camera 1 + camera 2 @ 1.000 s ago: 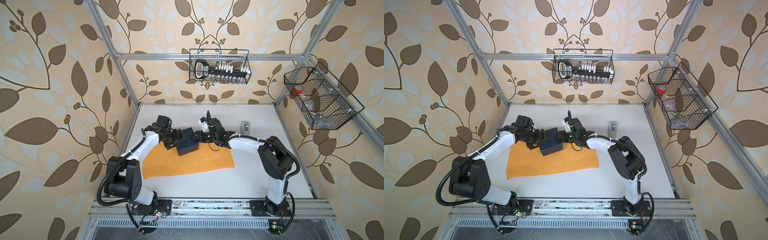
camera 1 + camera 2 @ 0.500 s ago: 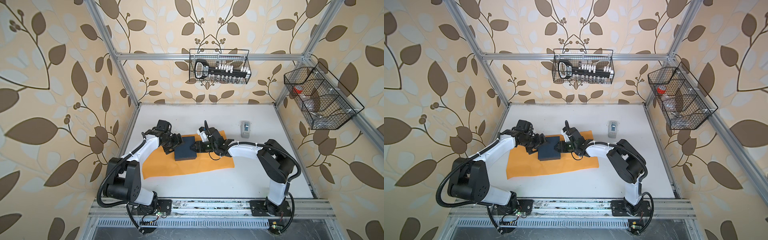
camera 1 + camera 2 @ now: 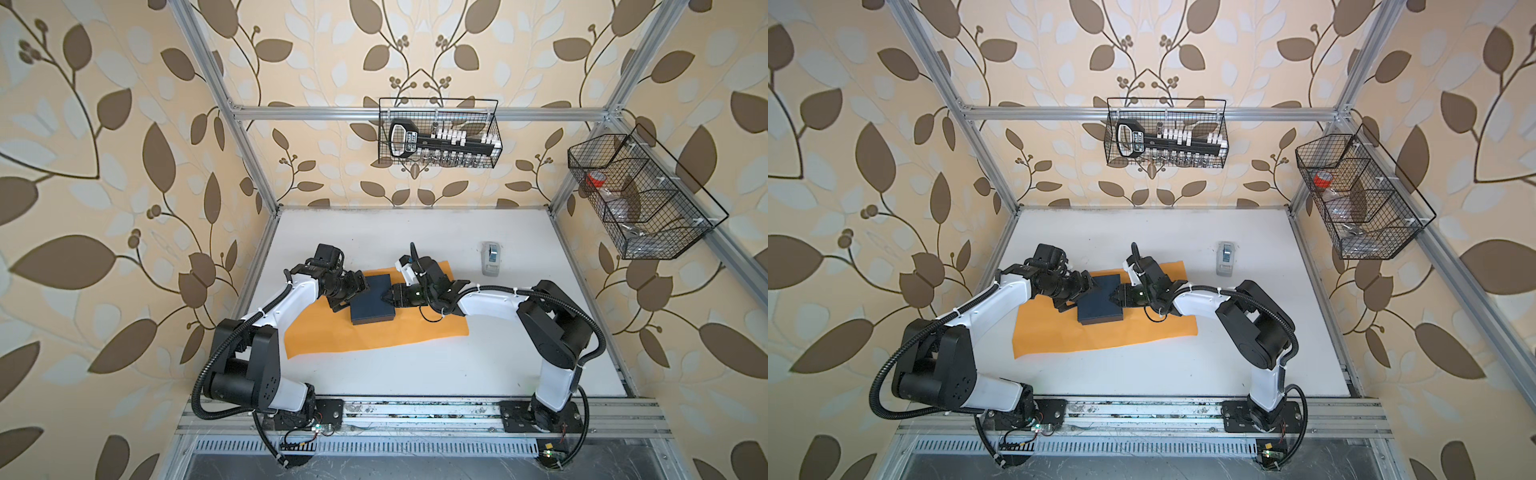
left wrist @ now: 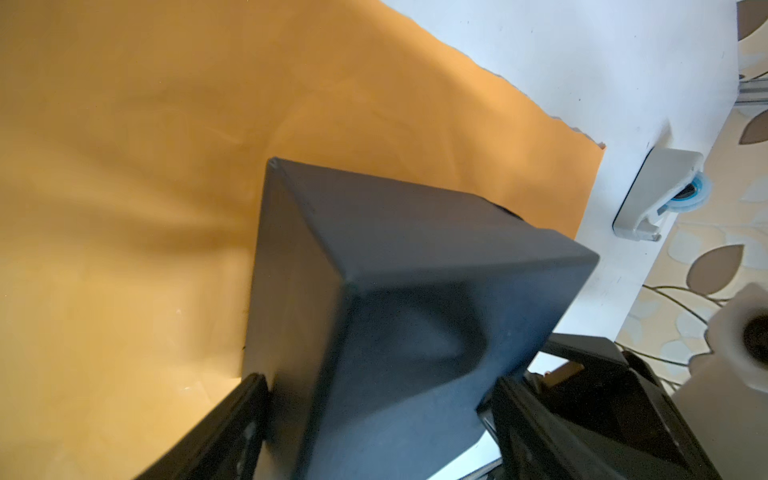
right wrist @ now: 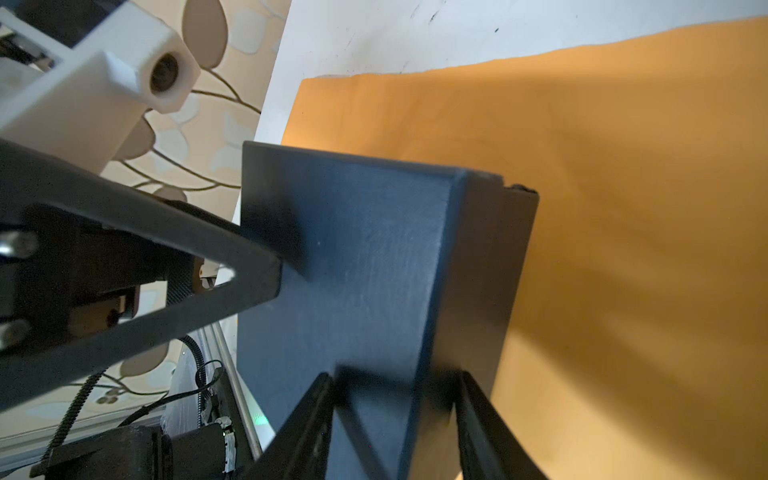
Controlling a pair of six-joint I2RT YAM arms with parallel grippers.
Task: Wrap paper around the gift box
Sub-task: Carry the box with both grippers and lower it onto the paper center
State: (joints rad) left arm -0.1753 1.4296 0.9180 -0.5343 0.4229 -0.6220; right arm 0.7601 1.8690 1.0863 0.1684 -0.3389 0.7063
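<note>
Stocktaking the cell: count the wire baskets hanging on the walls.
2. The back basket hangs on the back wall, facing the camera. The side basket hangs on the right wall. None appears hidden.

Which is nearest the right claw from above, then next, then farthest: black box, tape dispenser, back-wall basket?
1. gift box, at the fingertips of the right gripper.
2. tape dispenser, farther back, to its right.
3. wire basket, on the back wall.
</note>
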